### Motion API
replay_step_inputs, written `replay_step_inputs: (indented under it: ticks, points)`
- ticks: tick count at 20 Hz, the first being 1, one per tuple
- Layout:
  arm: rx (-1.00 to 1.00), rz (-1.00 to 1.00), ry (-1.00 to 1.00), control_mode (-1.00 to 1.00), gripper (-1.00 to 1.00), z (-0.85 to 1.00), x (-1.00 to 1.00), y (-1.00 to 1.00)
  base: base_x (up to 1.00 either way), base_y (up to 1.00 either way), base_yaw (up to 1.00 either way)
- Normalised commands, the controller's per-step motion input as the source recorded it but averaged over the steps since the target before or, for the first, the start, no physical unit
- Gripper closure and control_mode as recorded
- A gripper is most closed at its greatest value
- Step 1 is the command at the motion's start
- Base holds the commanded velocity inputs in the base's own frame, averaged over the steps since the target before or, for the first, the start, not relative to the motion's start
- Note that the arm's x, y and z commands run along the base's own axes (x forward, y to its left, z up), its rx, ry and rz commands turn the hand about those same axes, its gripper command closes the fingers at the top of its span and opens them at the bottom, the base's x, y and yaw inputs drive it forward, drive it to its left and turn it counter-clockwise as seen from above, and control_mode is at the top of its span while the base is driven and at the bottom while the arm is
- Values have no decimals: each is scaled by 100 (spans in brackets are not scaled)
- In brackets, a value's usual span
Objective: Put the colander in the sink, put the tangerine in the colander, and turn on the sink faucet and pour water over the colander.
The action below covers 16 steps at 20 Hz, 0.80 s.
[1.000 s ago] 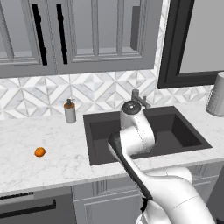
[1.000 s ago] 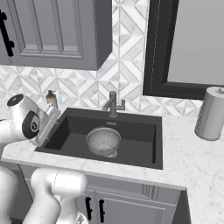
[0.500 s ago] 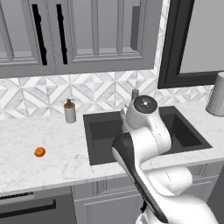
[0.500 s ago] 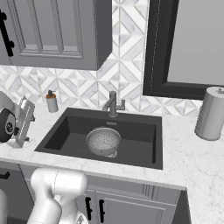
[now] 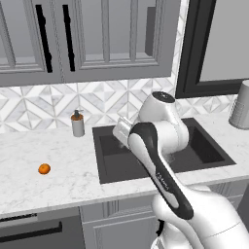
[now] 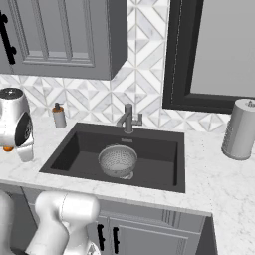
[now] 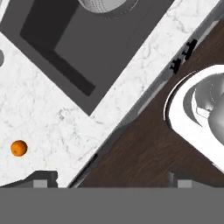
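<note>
The colander [image 6: 118,160], a silvery mesh bowl, sits in the dark sink [image 6: 154,149] over the drain, and its rim also shows at the top edge of the hand view [image 7: 103,4]. The tangerine [image 5: 44,168] lies on the white marble counter left of the sink [image 5: 112,155]; the hand view shows the tangerine [image 7: 19,148] at lower left. My gripper [image 7: 111,180] hangs open and empty above the counter's front edge, between the sink [image 7: 65,39] and the tangerine. The sink faucet [image 6: 128,118] stands behind the basin with no water running.
A soap dispenser [image 5: 77,124] stands by the sink's back left corner. A paper towel roll [image 6: 240,128] is on the counter to the right. Upper cabinets hang above the counter. Dark wood floor [image 7: 144,148] lies past the counter edge.
The arm has swung left from over the sink towards the counter on the tangerine's side. The gripper has stayed open. The colander and tangerine have not moved.
</note>
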Motion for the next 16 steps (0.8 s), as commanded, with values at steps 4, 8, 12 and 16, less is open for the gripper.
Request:
replay_step_inputs:
  ticks: [4, 8, 12, 16]
  points:
    - [0, 38, 6, -100, -100, -30, 37, 76, 0, 0, 0]
    - [-5, 17, 0, -100, -100, -29, 27, 80, 0, 0, 0]
    - [-7, 12, 0, -100, -100, -21, 11, 69, 0, 0, 0]
    - [-11, 5, 0, -100, -100, -16, 27, 59, 0, 0, 0]
